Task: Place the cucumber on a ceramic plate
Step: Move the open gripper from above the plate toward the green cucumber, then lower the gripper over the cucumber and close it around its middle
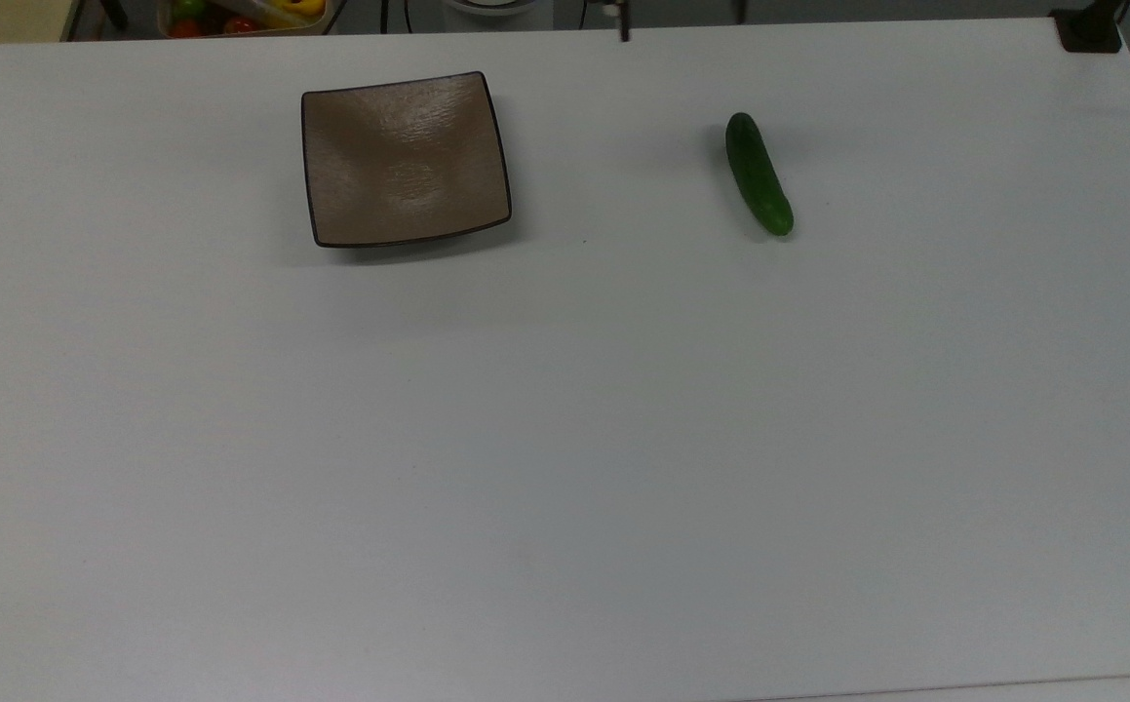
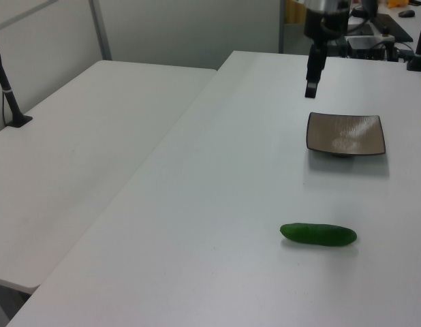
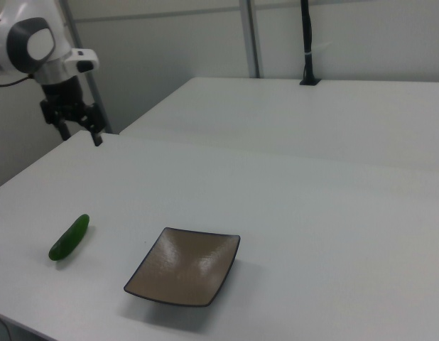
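Two task items on the white table (image 1: 565, 439), well apart. I see the cucumber (image 1: 759, 174) lying flat on bare tabletop, toward the top view's right; in the right view (image 3: 69, 237) it sits near the right view's left edge. The ceramic plate (image 1: 405, 159) is at the top view's upper left, upright, nothing on it. The gripper (image 3: 81, 132) hangs in the air above the table's far edge, fingers pointing down, spread with a clear gap, holding nothing. In the left view the gripper (image 2: 311, 80) is higher than the plate (image 2: 345, 134), not touching it; cucumber (image 2: 318, 234) nearer the camera. A bin of coloured produce (image 1: 245, 14) sits off the table at the top view's upper left.
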